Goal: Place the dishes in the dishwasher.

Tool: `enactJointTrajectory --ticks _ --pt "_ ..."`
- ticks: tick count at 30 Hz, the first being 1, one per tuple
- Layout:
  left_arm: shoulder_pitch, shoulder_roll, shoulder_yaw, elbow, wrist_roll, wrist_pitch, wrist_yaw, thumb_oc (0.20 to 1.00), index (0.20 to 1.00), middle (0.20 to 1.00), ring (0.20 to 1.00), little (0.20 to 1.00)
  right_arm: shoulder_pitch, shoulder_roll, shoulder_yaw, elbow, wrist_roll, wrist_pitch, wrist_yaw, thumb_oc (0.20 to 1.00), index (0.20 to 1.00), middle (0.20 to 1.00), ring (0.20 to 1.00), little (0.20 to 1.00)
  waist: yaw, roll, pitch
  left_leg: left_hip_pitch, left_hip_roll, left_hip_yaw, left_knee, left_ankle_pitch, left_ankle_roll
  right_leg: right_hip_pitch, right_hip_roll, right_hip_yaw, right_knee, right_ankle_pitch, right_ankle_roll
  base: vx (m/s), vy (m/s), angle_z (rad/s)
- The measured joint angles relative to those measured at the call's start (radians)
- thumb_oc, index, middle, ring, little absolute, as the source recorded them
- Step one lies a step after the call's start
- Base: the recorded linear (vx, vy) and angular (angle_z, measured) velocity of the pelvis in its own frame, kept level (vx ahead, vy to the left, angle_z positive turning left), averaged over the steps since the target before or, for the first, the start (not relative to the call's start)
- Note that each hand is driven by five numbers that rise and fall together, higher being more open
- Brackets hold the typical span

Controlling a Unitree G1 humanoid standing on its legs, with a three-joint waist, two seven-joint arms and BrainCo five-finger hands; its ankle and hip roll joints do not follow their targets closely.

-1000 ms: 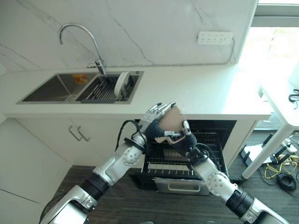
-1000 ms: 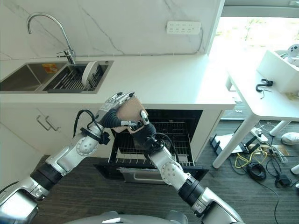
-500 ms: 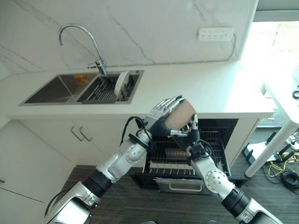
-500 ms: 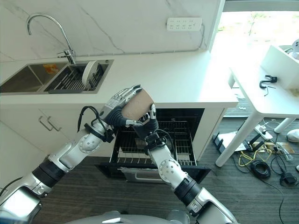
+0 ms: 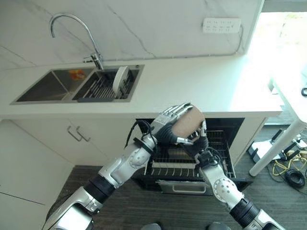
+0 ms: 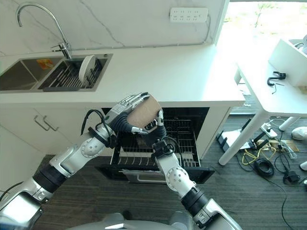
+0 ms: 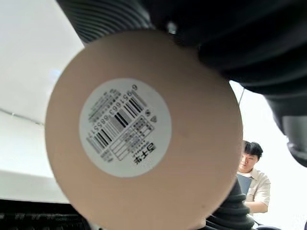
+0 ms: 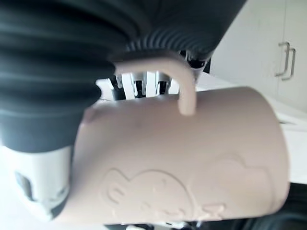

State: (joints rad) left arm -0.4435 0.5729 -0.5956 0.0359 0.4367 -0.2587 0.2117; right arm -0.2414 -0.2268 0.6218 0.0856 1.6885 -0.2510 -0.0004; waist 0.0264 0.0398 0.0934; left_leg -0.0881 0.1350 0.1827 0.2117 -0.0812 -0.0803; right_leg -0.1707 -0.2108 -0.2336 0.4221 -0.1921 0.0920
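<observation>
A tan mug [image 5: 188, 124] hangs tipped on its side over the open dishwasher [image 5: 192, 160], held between both hands. My left hand [image 5: 168, 125] comes in from the left with its fingers curled over the mug's top and side. My right hand [image 5: 198, 142] grips it from below and from the right, one finger upright against its wall. The left wrist view shows the mug's round base [image 7: 139, 129] with a white barcode sticker. In the right wrist view the mug's embossed side [image 8: 182, 167] and its handle [image 8: 186, 91] lie close against the hand.
A white plate [image 5: 121, 78] stands in the rack in the sink [image 5: 48, 91] at the back left, beside the tap [image 5: 72, 28]. The dishwasher's wire rack [image 6: 184, 143] is pulled out under the white counter [image 5: 206, 86]. A person [image 7: 252, 177] sits far off.
The two hands have carried the mug a little to the right and tipped it further onto its side. The camera has also shifted, so the sink sits further left.
</observation>
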Motion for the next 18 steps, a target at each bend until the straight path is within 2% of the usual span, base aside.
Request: enactJointTrajectory --ticks 11,18 --pt "0.008 0.012 -0.024 0.02 0.016 -0.045 0.027 1.0 1.0 1.0 1.0 1.0 0.034 0.0 -0.024 0.009 0.0 0.007 0.055 0.2 0.2 0.2 0.2 0.2 -0.006 -0.001 0.001 0.003 0.001 0.002 0.0 0.0 0.0 0.002 0.001 0.002 0.0 0.0 0.0 0.0 0.0 0.0" --pt "0.046 0.022 -0.029 0.021 0.02 -0.069 0.021 1.0 1.0 1.0 1.0 1.0 0.101 -0.001 -0.059 0.012 0.001 0.011 0.1 0.2 0.2 0.2 0.2 0.2 -0.032 -0.003 0.001 0.005 0.003 0.007 0.0 0.0 0.0 0.001 0.003 0.007 0.0 0.0 0.0 0.01 -0.011 -0.02"
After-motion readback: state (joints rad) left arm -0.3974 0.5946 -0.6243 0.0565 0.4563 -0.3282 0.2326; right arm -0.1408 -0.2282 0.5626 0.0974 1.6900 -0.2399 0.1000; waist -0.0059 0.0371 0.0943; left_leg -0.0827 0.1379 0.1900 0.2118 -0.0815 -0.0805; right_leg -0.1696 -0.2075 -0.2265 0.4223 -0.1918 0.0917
